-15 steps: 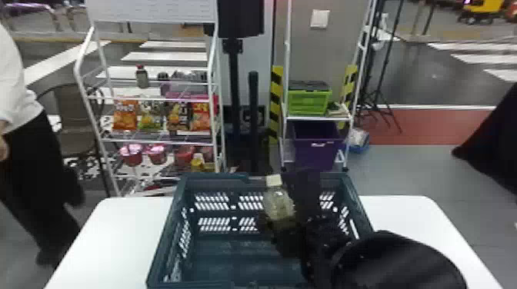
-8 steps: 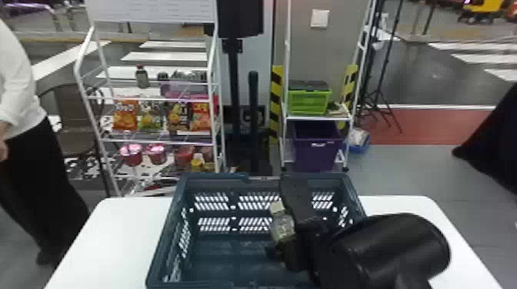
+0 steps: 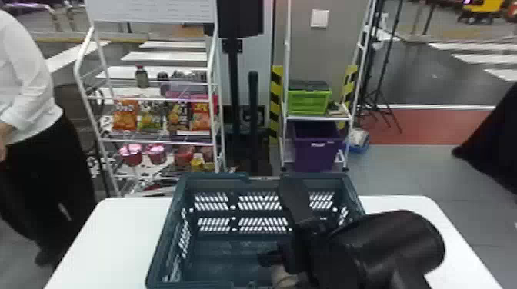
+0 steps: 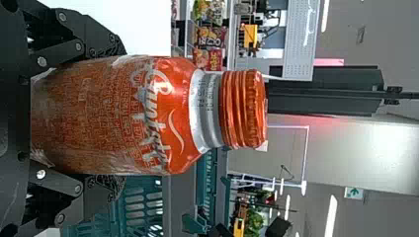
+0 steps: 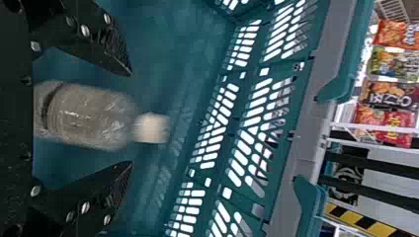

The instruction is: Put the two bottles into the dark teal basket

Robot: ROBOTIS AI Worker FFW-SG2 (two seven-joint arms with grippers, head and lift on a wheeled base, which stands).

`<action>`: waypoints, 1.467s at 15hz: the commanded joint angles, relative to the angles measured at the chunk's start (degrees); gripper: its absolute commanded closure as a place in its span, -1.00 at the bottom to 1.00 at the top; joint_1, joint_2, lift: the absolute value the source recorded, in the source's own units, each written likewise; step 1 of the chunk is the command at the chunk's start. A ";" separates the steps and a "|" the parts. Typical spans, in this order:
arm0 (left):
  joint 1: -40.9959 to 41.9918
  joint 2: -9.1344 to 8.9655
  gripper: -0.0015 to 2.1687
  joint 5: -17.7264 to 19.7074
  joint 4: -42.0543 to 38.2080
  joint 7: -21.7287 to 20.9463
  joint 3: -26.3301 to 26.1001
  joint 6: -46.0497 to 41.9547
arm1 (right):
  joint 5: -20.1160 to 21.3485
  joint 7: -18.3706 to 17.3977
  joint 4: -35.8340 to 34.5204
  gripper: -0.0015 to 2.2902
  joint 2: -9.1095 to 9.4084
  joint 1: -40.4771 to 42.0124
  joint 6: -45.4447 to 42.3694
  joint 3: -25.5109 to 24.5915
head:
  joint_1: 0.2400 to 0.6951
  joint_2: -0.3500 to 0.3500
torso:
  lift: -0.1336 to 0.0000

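Inspected the dark teal basket; found it on the white counter, open at the top, with slotted walls. Observed the right arm entering from the lower right in the head view, with the right end effector inside the basket. Found the latter released, with fingers spread wide on either side of the clear bottle and a visible gap along each flank. Located that bottle within the basket, between the fingers, blurred, with a pale cap. Cannot tell of contact with the basket floor.

Found the left end effector clenched on the orange bottle, with fingers pressed to both sides. Recorded that bottle as upright, with a metallic orange cap in place and part of the basket in view behind it.

Noted beyond the counter, on the left, a white wire rack bearing snack bags and a small dark bottle. Noted on the right a second rack, holding a green crate above a purple bin.
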 commanded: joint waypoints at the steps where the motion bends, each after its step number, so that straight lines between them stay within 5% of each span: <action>1: -0.20 0.17 0.96 0.04 -0.09 0.00 -0.09 0.00 | 0.08 0.53 -2.71 -0.99 0.31 1.58 -5.07 0.17 | 0.14 0.00 | 1.00; 7: -0.38 0.61 0.96 0.12 -0.09 0.00 -0.53 0.00 | 3.59 1.41 -15.02 -0.97 -0.09 18.63 -40.23 0.26 | 0.14 0.00 | 1.00; 11: -0.73 0.70 0.96 -0.14 -0.61 0.00 -1.05 0.00 | 5.09 1.67 -22.66 -0.97 -5.80 37.18 -67.47 -4.14 | 0.14 0.00 | 1.00; 15: -0.64 0.70 0.96 -0.40 -1.32 0.00 -1.05 0.18 | 4.91 3.61 -25.74 -0.97 -7.65 55.20 -86.98 -10.73 | 0.14 0.00 | 1.00; 19: -0.47 0.70 0.96 -0.58 -3.16 -0.09 -0.35 0.18 | 3.59 5.10 -23.02 -0.97 -7.38 67.32 -95.60 -14.77 | 0.14 0.00 | 1.00; 22: 0.06 0.70 0.96 -0.58 -5.98 -0.09 1.06 1.59 | 2.54 8.26 -19.15 -0.96 -4.75 72.51 -101.05 -16.44 | 0.14 0.00 | 1.00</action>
